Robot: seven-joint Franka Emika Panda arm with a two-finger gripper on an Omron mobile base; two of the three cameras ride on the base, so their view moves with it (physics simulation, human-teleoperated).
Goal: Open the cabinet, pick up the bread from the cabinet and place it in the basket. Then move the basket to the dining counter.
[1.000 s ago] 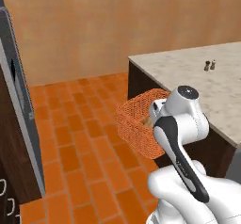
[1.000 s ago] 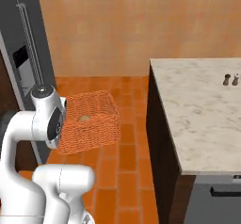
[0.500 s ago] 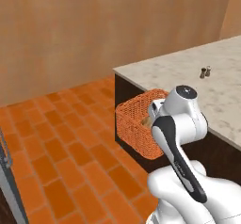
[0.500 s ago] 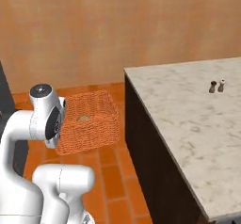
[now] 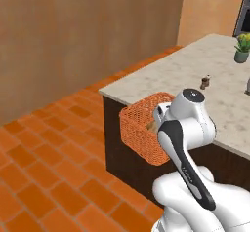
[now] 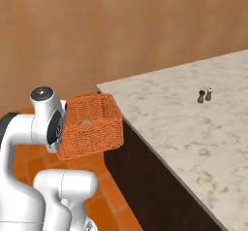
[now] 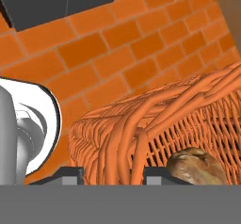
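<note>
The orange woven basket (image 5: 140, 130) hangs in the air above the brick floor, just off the corner of the dining counter (image 5: 172, 80). My gripper (image 7: 114, 171) is shut on the basket's near wall, its rim (image 7: 141, 119) rising between the two fingertips. The golden-brown bread (image 7: 197, 166) lies inside the basket (image 6: 92, 130), and the bread (image 6: 85, 122) shows below the rim in the right base view. The pale marble dining counter (image 6: 184, 121) spreads to the right of the basket, its top roughly level with the basket's rim.
Two small shakers (image 6: 205, 95) stand on the counter, the same shakers (image 5: 205, 82) near its far side. A potted plant (image 5: 242, 48) sits at the counter's far end. Orange brick floor (image 5: 49, 167) lies open to the left, with a wood-panelled wall (image 5: 73, 31) behind.
The base has driven, so the whole picture has shifted: the dark cabinet at the left has left the views and the counter looms nearer. The basket stays held in the same place before the arm.
</note>
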